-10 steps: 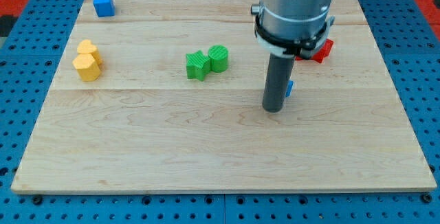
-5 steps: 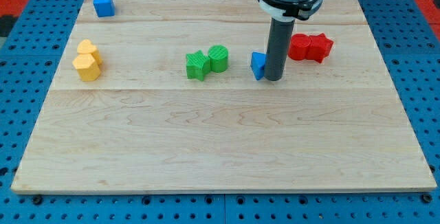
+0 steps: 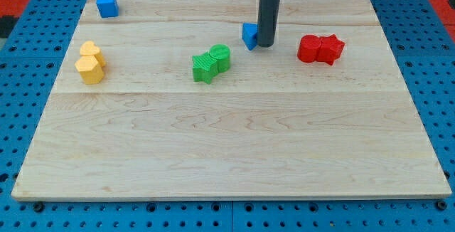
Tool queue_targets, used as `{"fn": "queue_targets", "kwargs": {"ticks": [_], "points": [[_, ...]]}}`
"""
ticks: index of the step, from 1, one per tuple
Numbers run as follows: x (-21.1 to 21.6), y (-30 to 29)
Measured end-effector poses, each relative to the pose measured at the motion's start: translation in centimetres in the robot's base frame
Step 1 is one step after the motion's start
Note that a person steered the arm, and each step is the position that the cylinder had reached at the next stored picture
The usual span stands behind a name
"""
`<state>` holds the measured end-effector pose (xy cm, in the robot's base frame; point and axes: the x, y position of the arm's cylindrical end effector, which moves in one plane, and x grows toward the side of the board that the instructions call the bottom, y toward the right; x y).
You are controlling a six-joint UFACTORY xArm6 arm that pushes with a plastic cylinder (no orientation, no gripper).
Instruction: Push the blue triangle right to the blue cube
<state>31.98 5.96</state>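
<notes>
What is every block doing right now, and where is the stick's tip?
my tip: down on the board, against the blue triangle's right side
blue triangle: touching the rod, far from the blue cube
blue cube: alone at the view's top left
green blocks: two, touching
yellow blocks: two, touching
red blocks: two, touching

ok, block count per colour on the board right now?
Blue: 2, blue cube and blue triangle, with my tip at the triangle's right
Yellow: 2
Green: 2
Red: 2
Total: 8
</notes>
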Motion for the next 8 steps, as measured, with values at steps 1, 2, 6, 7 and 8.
{"fn": "queue_targets", "kwargs": {"ticks": [1, 2, 6, 7, 8], "points": [[-1.3, -4.8], [-4.5, -8.8], [-8.0, -16.9], [-5.7, -13.2], [-2.2, -17.2]]}}
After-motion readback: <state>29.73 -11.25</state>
